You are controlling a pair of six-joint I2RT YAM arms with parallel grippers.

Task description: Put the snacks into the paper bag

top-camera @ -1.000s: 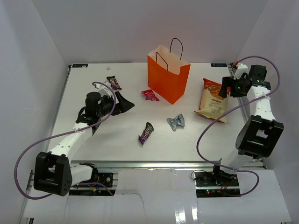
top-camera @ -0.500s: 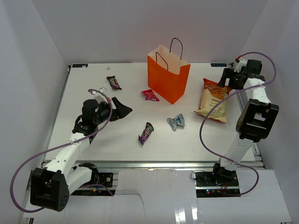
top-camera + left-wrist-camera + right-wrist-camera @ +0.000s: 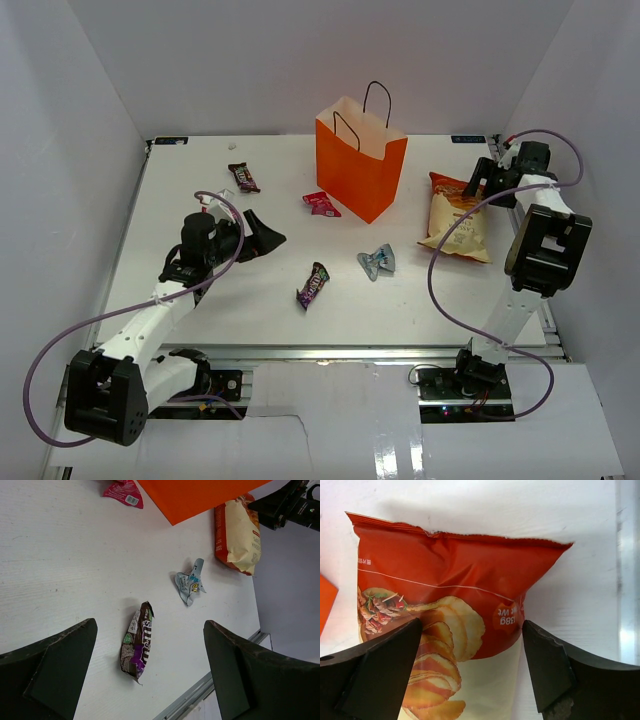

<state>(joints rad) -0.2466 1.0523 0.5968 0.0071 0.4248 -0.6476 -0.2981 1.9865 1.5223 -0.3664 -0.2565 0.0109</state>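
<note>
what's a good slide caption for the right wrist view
Open right gripper over the red top end of the chip bag.

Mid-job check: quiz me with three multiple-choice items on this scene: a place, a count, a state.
1. Relative to the paper bag, the chip bag lies: A) inside; B) on the right arm's side; C) on the left arm's side.
2. Count of snacks on the table: A) three; B) eight; C) five.
3. The right gripper is: A) open over the chip bag; B) shut on the chip bag; C) out of view.
B: it lies by that arm. C: five lie loose. A: its jaws stand wide over the bag's top.
</note>
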